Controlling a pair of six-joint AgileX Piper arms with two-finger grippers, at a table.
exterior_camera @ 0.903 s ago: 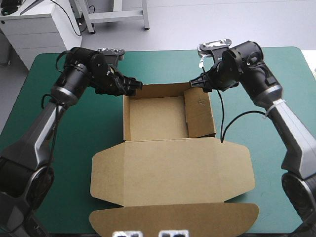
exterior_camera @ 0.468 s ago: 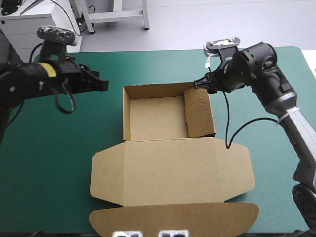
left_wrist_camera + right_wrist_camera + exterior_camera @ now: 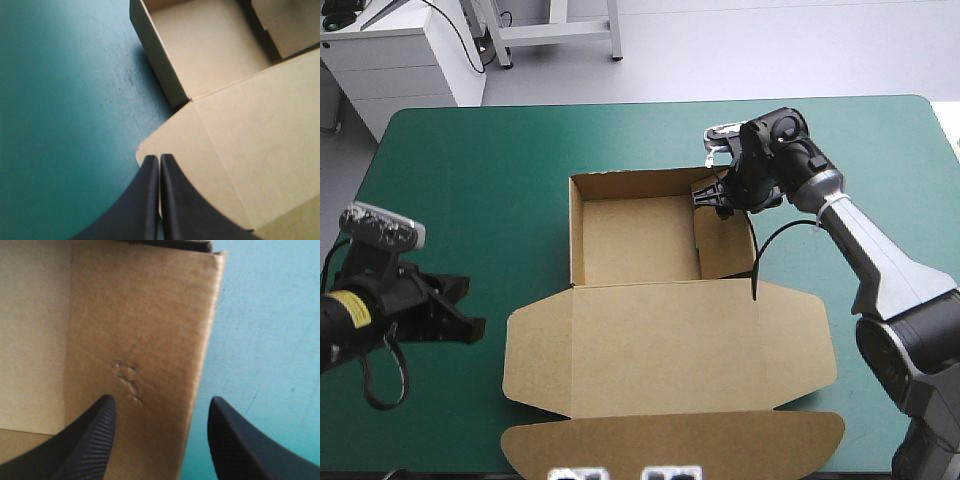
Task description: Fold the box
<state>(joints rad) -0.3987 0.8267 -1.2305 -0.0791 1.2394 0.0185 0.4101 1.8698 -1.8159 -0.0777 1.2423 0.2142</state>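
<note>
On the box [image 3: 630,235] the walls stand and the lid [image 3: 670,345] lies flat; the right wall [image 3: 725,235] looks untucked. My right claw [image 3: 159,405], apart, straddles it; my left claw [image 3: 160,159], together, moves beside the lid.

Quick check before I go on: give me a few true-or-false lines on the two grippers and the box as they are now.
The left gripper is shut. True.
The right gripper is shut on the box. False: it is open, poised over the right wall.
The lid lies flat on the table. True.
The left gripper hovers over the tray's far corner. False: it is at the lid's left flap.
</note>
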